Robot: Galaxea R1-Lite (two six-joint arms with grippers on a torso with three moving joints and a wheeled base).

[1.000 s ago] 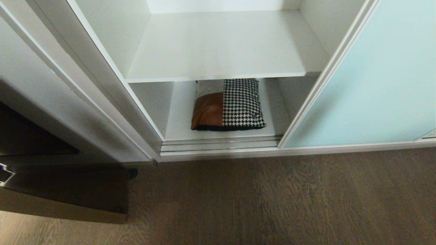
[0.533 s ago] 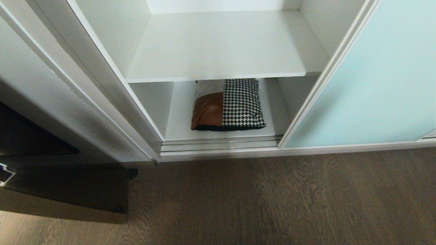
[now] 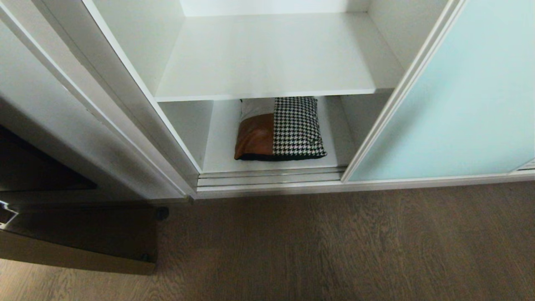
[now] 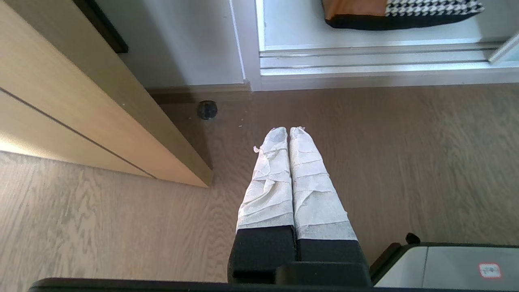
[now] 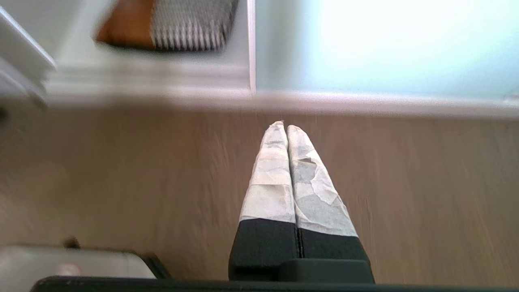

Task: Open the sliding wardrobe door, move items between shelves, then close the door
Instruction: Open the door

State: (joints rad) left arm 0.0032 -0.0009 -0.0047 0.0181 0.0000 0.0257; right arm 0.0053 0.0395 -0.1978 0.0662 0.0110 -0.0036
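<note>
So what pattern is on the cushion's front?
Black-and-white houndstooth beside a tan-orange patch and a pale corner; the cushion shows best in the head view.

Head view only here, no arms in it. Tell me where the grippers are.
Observer: The left gripper hangs shut above the wooden floor, short of the wardrobe's bottom track.
Operator: Report the right one.
Observer: The right gripper is shut too, over the floor, facing the sliding door.
Operator: Check either for the cushion.
Observer: Neither holds it; the cushion lies on the bottom shelf.
</note>
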